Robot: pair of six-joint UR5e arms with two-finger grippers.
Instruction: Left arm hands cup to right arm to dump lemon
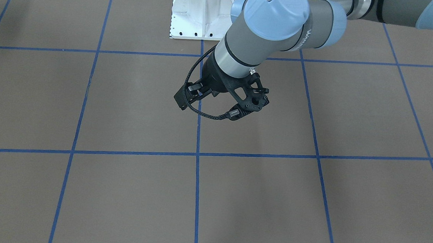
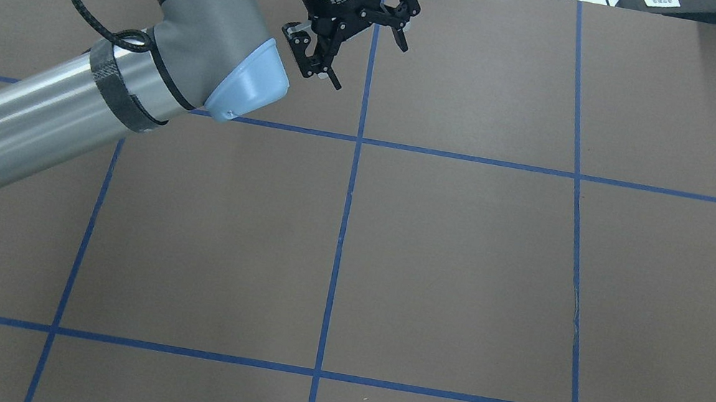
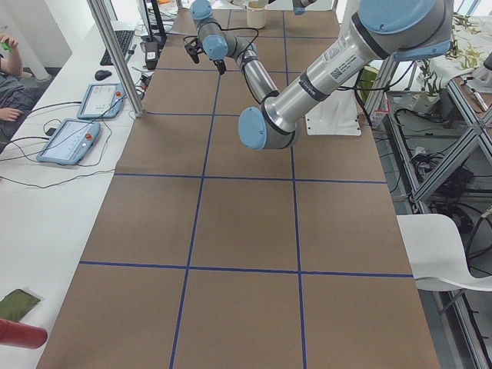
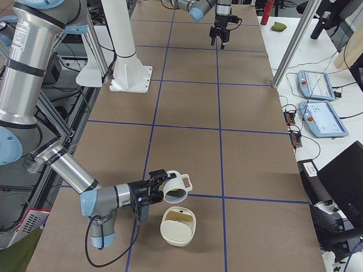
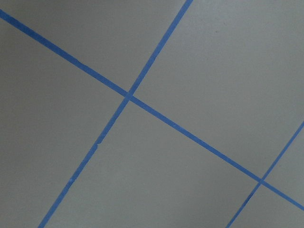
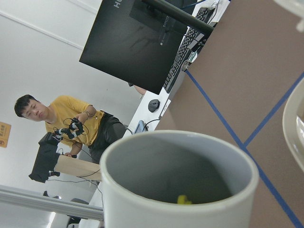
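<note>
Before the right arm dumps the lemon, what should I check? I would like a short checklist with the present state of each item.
1. Lemon inside cup: ok.
2. Cup mouth above bowl: cannot tell.
3. Right gripper holds cup firmly: ok.
4. Left gripper open and far from cup: ok.
5. Bowl upright, nothing seen inside: ok.
</note>
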